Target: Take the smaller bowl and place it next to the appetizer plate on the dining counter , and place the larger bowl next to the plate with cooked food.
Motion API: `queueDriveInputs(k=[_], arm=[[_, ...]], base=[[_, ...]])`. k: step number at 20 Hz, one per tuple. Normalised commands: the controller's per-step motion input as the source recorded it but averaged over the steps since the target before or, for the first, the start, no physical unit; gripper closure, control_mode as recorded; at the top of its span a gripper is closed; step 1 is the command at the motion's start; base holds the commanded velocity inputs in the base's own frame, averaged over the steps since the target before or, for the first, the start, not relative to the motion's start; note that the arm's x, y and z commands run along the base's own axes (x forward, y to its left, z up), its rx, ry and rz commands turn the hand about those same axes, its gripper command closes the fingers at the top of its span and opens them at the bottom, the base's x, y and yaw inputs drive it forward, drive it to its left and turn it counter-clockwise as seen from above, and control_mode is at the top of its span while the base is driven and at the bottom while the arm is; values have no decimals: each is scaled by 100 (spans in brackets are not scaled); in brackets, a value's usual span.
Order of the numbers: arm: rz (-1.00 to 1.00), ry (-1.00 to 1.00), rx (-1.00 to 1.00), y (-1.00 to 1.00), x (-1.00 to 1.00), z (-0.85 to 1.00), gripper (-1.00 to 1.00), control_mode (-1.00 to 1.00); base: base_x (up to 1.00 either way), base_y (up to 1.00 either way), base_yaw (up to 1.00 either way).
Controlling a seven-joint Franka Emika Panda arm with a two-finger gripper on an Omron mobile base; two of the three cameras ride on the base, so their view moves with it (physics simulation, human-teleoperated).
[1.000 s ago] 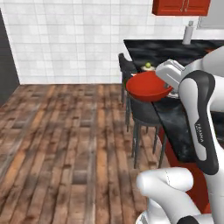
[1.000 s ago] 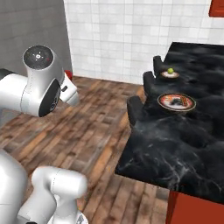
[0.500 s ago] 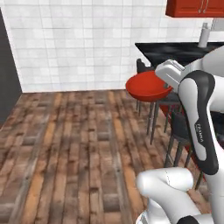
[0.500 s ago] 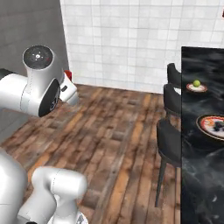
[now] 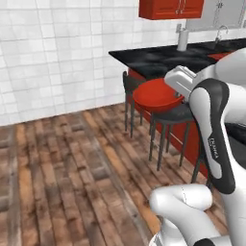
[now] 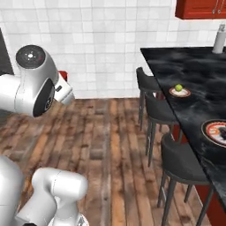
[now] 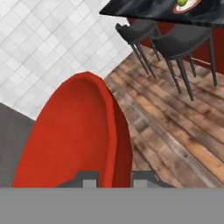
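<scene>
Gripper (image 7: 114, 178) closed on rim of smaller bowl (image 7: 76, 135), one fingertip each side of the rim, bowl carried in air above wood floor (image 7: 175, 131). In left base view, red bowl (image 5: 156, 94) seen at end of white hand, level with dining counter (image 5: 158, 60) edge, in front of dark stools (image 5: 168, 115). Appetizer plate (image 6: 180, 92) with green fruit (image 6: 178, 88) lying on black marble top near its stool-side edge, well apart from bowl. Plate with cooked food (image 6: 217, 132) on same counter (image 6: 198, 75), nearer the camera, partly cut by frame edge. White tiled wall (image 6: 106, 44) behind; red cabinet (image 5: 170, 8) overhead.
</scene>
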Motion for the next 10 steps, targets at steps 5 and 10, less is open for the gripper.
queueDriveInputs(k=[5,10], arm=[[0,0,0,0,0,0,100,100],[0,0,0,0,0,0,100,100]], base=[[57,36,-83],[66,52,-80]])
